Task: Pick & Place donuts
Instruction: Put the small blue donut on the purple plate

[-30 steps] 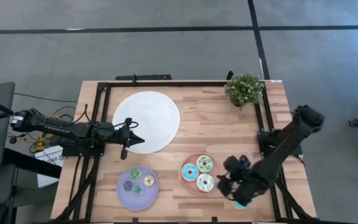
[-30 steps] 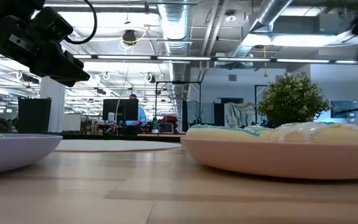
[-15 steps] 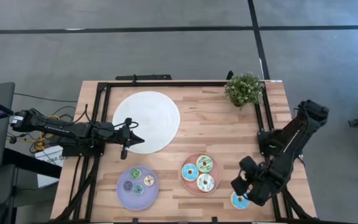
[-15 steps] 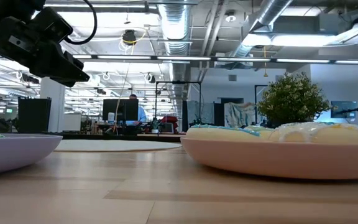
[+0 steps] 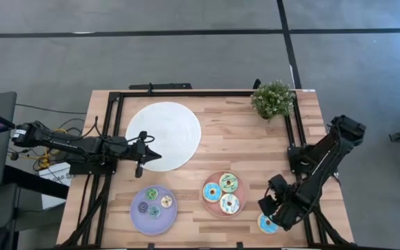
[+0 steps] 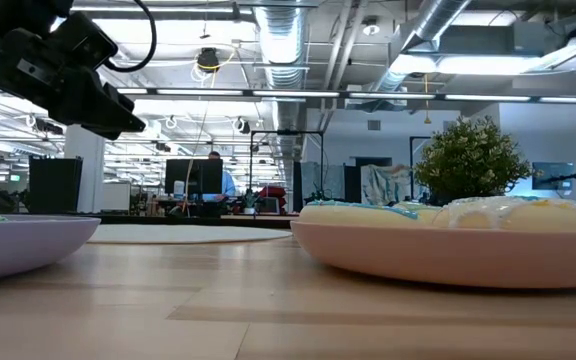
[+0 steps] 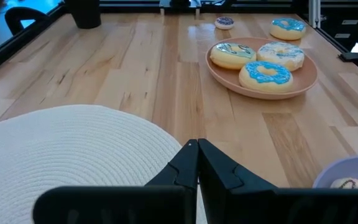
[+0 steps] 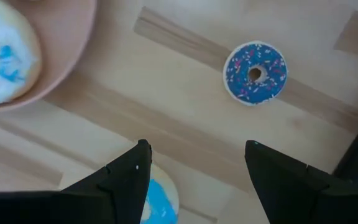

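A pink plate point(image 5: 207, 201) near the table's front holds three large donuts: blue point(image 5: 212, 192), green point(image 5: 228, 182) and white point(image 5: 229, 203). A lilac plate point(image 5: 138, 215) to its left holds four small donuts point(image 5: 154, 201). A blue-iced donut point(image 5: 267, 224) lies on the table right of the pink plate. My right gripper point(image 5: 266, 210) is open just above it. In the right wrist view point(image 8: 197, 155) this donut point(image 8: 159, 202) shows by one finger. A small blue sprinkled donut point(image 8: 254, 72) lies beyond. My left gripper point(image 5: 148, 154) is shut and empty over the white disc's point(image 5: 164, 132) edge.
A potted plant point(image 5: 273, 99) stands at the far right corner. A black frame point(image 5: 186, 94) runs round the table's far and side edges. Bare wood lies between the disc and the two plates. The left wrist view shows the pink plate point(image 7: 303, 81) ahead of the shut fingers.
My right gripper has gone from the pink plate's right rim toward the table's right edge, and the arm has left the low view. The blue-iced donut on the table now shows clear beside the gripper. My left arm has kept still.
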Tool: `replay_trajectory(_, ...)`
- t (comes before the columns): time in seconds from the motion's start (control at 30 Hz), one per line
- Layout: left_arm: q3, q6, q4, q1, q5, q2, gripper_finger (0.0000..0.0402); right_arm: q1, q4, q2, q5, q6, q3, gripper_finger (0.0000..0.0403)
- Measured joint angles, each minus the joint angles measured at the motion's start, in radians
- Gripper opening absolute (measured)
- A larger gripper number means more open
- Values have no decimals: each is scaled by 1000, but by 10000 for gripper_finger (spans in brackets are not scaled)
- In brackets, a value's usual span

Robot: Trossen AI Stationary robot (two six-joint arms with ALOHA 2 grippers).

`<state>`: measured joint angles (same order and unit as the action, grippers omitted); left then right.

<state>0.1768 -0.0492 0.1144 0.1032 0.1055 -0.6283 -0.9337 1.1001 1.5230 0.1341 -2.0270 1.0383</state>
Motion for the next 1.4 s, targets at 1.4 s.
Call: replay_trajectory(1.4,0,0,-20,0,-1,0,0,117,-279,-15,-60,-37,-355,249)
